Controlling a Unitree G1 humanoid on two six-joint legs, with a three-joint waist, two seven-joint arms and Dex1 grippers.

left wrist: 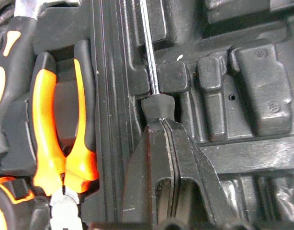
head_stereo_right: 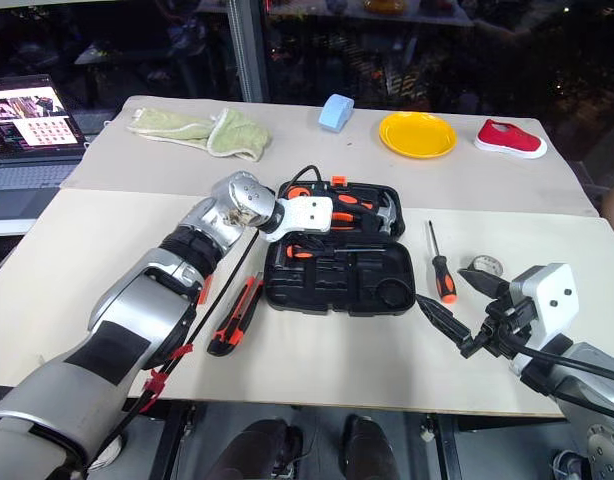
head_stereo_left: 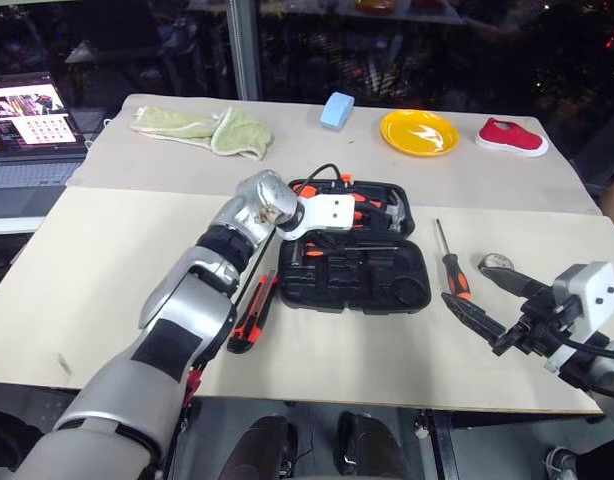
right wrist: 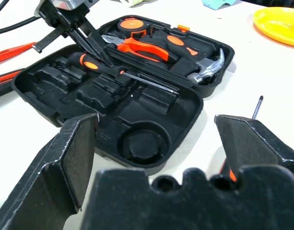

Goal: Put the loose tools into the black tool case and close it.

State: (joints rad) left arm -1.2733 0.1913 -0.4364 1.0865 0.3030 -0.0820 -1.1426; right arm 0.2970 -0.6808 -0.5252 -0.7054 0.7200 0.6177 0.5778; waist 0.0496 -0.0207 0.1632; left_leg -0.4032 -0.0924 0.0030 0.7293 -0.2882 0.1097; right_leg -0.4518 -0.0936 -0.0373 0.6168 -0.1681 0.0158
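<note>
Nearest me, my right claw (head_stereo_left: pixel 474 286) gapes empty; one screwdriver (head_stereo_left: pixel 450 262) and one tape roll (head_stereo_left: pixel 495 264) lie beside it. Left of the tool case (head_stereo_left: pixel 353 271), one utility knife (head_stereo_left: pixel 252 313). My left claw (right wrist: pixel 95 49) is shut right by a second screwdriver (right wrist: pixel 89 63) inside the case.

Bright table, dark surround, perhaps overhead light

You've got a black case (head_stereo_left: pixel 355 275) w/ orange-handled pliers (left wrist: pixel 61 143) inside, black-and-orange screwdriver (head_stereo_left: pixel 452 265), orange-and-black knife (head_stereo_left: pixel 253 314), yellow plate (head_stereo_left: pixel 419 132), red shoe (head_stereo_left: pixel 511 137), light blue block (head_stereo_left: pixel 337 110), green cloth (head_stereo_left: pixel 202 129), beige table (head_stereo_left: pixel 107 250).
</note>
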